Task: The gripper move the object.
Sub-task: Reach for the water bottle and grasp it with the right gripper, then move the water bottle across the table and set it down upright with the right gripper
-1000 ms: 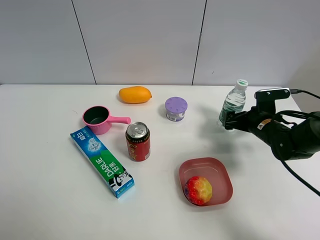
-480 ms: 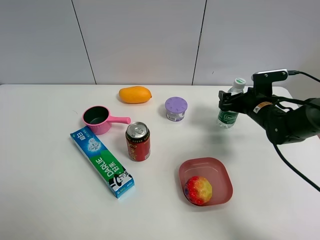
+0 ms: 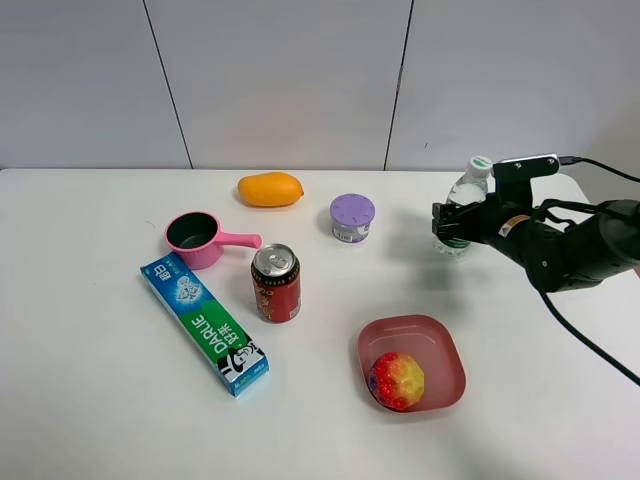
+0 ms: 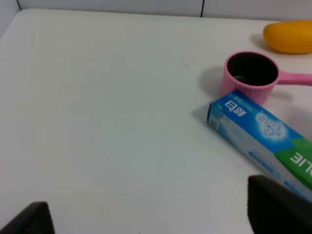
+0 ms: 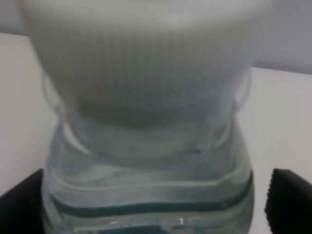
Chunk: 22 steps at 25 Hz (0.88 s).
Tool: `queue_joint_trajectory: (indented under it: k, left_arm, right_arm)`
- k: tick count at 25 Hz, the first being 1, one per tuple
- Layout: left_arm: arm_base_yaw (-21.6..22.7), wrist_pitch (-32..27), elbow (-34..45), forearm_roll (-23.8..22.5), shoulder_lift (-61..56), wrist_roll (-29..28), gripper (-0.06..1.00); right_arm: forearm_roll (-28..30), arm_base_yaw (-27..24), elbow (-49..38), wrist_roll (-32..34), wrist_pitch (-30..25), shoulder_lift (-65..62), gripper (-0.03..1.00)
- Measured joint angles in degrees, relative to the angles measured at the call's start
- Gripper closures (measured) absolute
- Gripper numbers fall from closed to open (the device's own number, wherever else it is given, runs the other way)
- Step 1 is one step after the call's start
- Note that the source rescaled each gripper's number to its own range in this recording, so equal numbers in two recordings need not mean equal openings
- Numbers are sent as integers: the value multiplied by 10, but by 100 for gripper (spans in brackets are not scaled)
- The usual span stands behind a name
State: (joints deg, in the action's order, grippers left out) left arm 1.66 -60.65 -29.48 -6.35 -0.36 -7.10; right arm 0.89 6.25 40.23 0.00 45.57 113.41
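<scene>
Grip is looking not yet done: my right gripper (image 3: 450, 225) is closing around the bottle (image 3: 466, 195) by its middle; gripping it, carrying it elsewhere and setting it down are remaining, I'm judging.

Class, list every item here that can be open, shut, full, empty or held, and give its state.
water bottle, cap on, not yet held
right gripper, still open around the water bottle
left gripper, open, empty
red can, upright; opened or not, cannot tell
pink pot, upright, empty
purple-lidded tub, lid on
pink bowl, holds one red-yellow ball
toothpaste box, lying flat
</scene>
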Motion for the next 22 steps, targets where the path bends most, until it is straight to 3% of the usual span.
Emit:
queue_joint_trajectory:
  k: [3, 12, 18, 22]
  left_arm:
    - [0, 0, 0, 0, 0, 0, -6]
    - [0, 0, 0, 0, 0, 0, -6]
    - [0, 0, 0, 0, 0, 0, -6]
    - [0, 0, 0, 0, 0, 0, -6]
  right_arm:
    - [2, 1, 0, 0, -3, 1, 33]
    - [-1, 7, 0, -13, -20, -12, 32]
    - [-1, 40, 17, -17, -121, -132, 32]
    - [11, 88, 90, -17, -241, -193, 32]
